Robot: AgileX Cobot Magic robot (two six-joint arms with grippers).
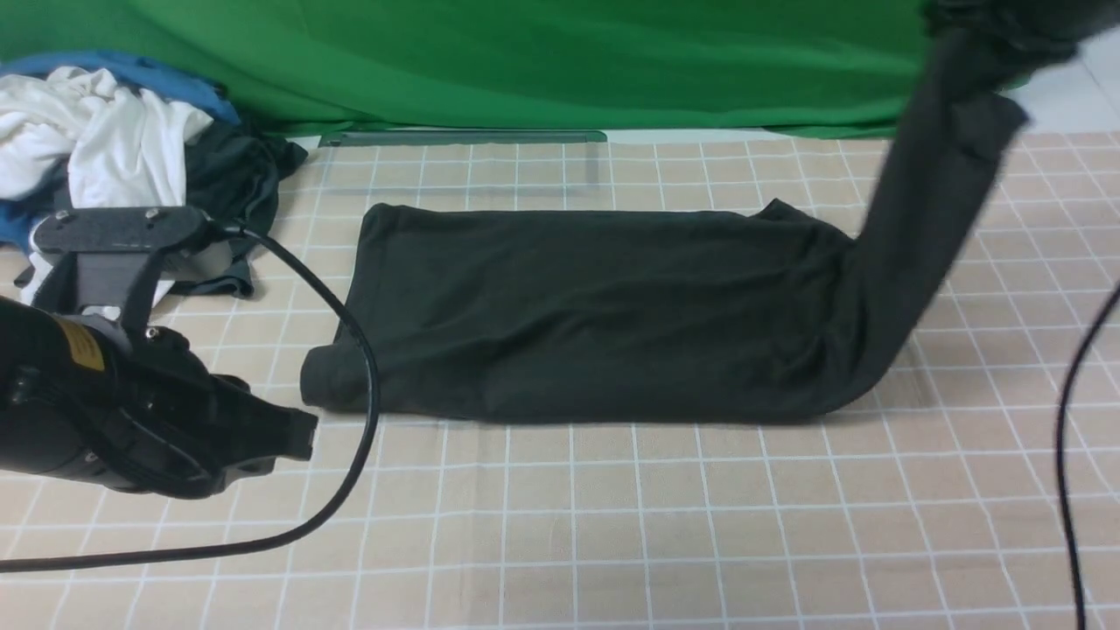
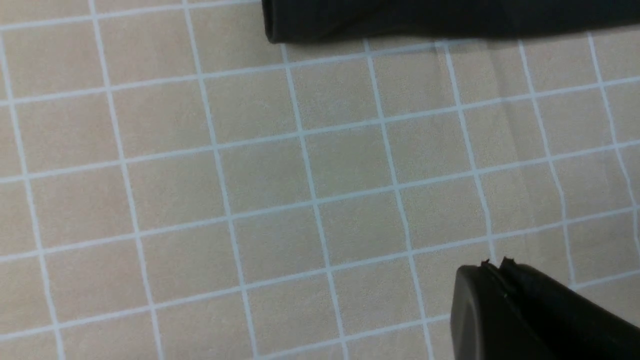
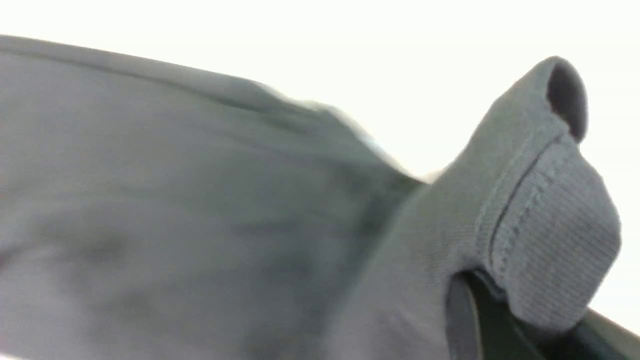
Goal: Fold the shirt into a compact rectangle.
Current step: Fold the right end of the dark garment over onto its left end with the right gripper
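The charcoal-black shirt [image 1: 595, 315] lies on the table as a long band folded lengthwise, no logo showing. Its right end rises steeply to the upper right corner of the front view, where the right gripper is hidden behind blurred cloth. In the right wrist view the right gripper [image 3: 505, 300] is shut on the shirt's ribbed edge [image 3: 550, 240], with grey cloth filling most of the picture. The left gripper [image 1: 302, 435] hovers just off the shirt's near left corner, shut on nothing. In the left wrist view the left gripper [image 2: 495, 267] is pressed together above bare tablecloth, and the shirt's edge [image 2: 400, 20] is well apart from it.
A heap of white, blue and dark grey clothes [image 1: 105, 149] sits at the back left. A green backdrop [image 1: 525, 52] closes the far side. A black cable [image 1: 367, 394] loops over the table [image 1: 612, 525] by the left arm; another cable [image 1: 1063, 411] hangs at the right.
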